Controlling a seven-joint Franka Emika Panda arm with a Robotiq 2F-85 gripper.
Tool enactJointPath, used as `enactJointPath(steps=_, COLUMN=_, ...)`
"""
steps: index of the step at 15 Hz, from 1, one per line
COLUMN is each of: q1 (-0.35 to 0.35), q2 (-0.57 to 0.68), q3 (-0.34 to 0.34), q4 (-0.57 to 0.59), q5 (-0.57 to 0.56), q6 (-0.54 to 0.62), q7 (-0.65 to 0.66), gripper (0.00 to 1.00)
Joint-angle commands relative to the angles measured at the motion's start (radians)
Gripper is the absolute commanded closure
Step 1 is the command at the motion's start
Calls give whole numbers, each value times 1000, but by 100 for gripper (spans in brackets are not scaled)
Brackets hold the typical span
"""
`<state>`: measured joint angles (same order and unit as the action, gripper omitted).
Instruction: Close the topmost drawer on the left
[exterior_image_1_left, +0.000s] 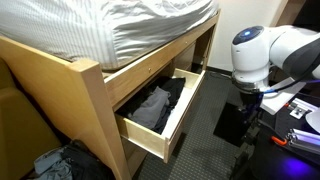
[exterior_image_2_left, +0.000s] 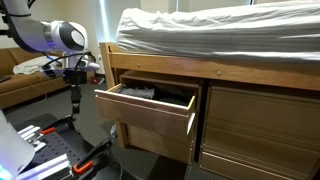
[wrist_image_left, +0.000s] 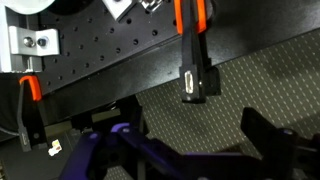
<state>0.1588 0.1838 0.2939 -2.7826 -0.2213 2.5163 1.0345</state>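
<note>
The topmost drawer (exterior_image_2_left: 150, 112), a boxy pale-wood piece with a smooth flat front, stands pulled out of the bed frame (exterior_image_1_left: 95, 100), with crumpled dark clothes (exterior_image_1_left: 155, 105) inside. The black hand (exterior_image_2_left: 75, 78) hangs well apart from it; it is spread wide.

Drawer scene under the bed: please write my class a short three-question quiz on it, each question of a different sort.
1. True or false: the topmost drawer on the left is fully shut.
2. What lies inside it? A) dark clothing B) books C) nothing
3. Fill in: the gripper is ____ the drawer (touching / apart from).

Key: 1 false, it stands pulled out; 2 A; 3 apart from.
</note>
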Motion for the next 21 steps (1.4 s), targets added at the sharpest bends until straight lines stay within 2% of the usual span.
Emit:
enactJointPath(steps=1, q1=56, q2=1, q3=-52, q4=2, q5=22, q6=1, q7=-16, gripper=0)
enactJointPath(steps=2, q1=56, q2=1, q3=-53, q4=3, q5=22, q6=1, q7=-16, gripper=0)
enactJointPath(steps=5, q1=145, q2=53, q3=-174, q4=7, q5=-215, q6=143, q7=285, gripper=0)
enactJointPath(steps=6, q1=195, q2=85, q3=-244, q4=14, q5=-307, q6=165, q7=374, gripper=0)
enactJointPath(steps=8, q1=241, q2=178, q3=-320, q4=36, q5=-452, q6=215, q7=554, gripper=0)
enactJointPath(steps=10, q1=261, q2=262, q3=-373, q4=48, q5=-533, q6=281, q7=688, gripper=0)
enactJointPath(steps=12, q1=273, q2=339, q3=-416, q4=66, q5=-567, q6=358, q7=774, gripper=0)
enactJointPath(steps=14, q1=244, q2=367, q3=-420, q4=64, q5=-545, q6=448, q7=786, gripper=0)
enactJointPath(steps=15, q1=263, q2=390, q3=-454, q4=88, q5=-549, q6=504, q7=822, gripper=0)
enactJointPath(steps=16, q1=332, q2=362, q3=-518, q4=91, q5=-574, q6=517, q7=888, gripper=0)
enactJointPath(steps=20, q1=534, q2=347, q3=-758, q4=140, q5=-616, q6=586, q7=1058, gripper=0)
enactJointPath(steps=21, q1=534, q2=352, q3=-771, q4=149, q5=-603, q6=581, q7=1060, gripper=0)
